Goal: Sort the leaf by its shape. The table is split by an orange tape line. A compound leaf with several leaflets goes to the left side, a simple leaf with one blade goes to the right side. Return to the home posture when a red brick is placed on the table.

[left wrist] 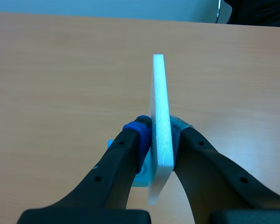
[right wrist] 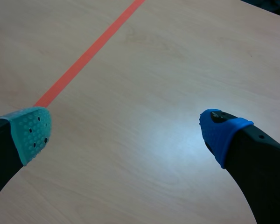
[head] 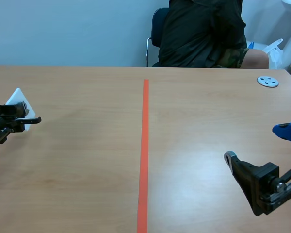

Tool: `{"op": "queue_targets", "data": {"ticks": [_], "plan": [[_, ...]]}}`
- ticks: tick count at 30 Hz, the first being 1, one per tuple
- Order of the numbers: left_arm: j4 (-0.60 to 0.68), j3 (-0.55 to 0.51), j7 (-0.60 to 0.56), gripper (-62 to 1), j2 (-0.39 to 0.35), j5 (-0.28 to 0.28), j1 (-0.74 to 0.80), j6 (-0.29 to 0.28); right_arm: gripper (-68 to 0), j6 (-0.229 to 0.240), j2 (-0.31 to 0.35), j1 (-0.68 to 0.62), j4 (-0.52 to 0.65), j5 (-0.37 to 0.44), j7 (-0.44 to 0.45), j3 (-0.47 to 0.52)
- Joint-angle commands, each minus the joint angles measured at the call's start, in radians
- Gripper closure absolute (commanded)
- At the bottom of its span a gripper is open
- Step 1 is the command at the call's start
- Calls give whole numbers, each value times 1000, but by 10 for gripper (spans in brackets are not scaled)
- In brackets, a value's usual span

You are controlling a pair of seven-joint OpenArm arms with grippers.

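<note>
Left claw (left wrist: 159, 129): clamped on a white card (left wrist: 159, 84), edge-up at the left, probably for carrying
Right claw (right wrist: 126, 130): wide, empty, right of tape line (head: 144, 145), apparently waiting

Down the middle of the tabletop (head: 87, 174), a tape line (head: 144, 155). At the frame's left edge, left end effector (left wrist: 159, 135), a thin board (left wrist: 159, 93) pinched between its fingers. Lower right, right end effector (head: 258, 144), fingers apart. Upper right, a small disc (head: 267, 81). Behind the far edge, a person (head: 203, 34), seated.
</note>
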Motion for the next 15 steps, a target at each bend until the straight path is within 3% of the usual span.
{"op": "queue_targets", "data": {"ticks": [1, 11, 15], "plan": [[0, 2, -29, -40, 9, -7, -22, -3, -679, -4, 8, 6, 17, 11, 11, 1], [-95, 22, -77, -43, 40, -6, -40, -6, -679, -3, 8, 6, 17, 11, 8, 1], [-95, 25, -74, -100, 39, -6, -40, -6, -679, -3, 8, 6, 17, 11, 8, 1]]}}
